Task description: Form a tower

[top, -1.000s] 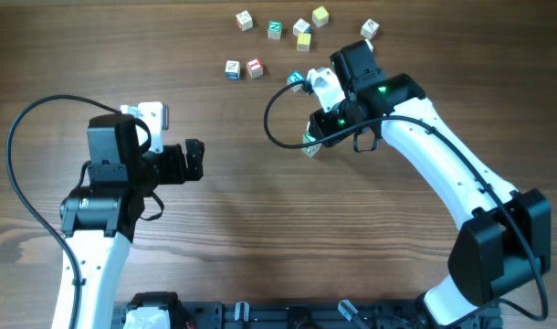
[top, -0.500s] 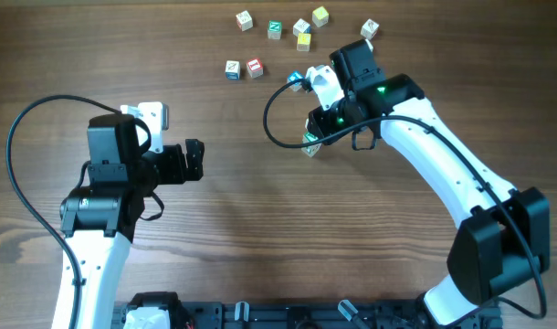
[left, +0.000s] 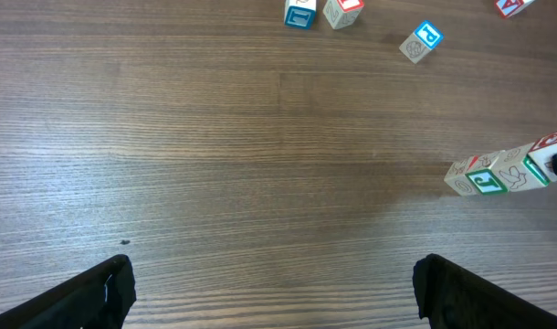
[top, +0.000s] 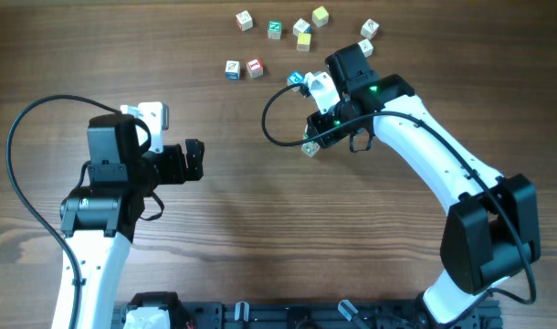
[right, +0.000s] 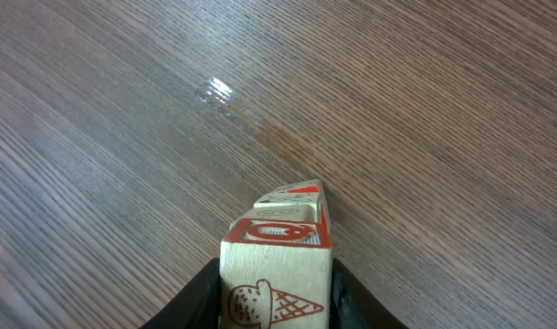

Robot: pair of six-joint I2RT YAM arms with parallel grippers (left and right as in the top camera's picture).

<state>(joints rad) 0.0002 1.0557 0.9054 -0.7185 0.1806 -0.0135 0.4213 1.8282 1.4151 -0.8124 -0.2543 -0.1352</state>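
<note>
Currently we list: tower (left: 498,174), several letter cubes high, standing on the table (left: 215,137); right jaws closed on its top cube (right: 277,274); left jaws wide open, empty, well apart; loose cubes (top: 275,28) beyond.

Both arms, left arm (top: 91,233) and right arm (top: 434,169), pair smooth white link shells with boxy black joint housings. The left gripper (top: 196,160) is black, under a white wrist block (top: 152,116). A thin black cable (top: 9,155) loops off the left arm; another cable (top: 265,123) curls beside the right wrist, where small green lights (top: 372,90) glow.
</note>
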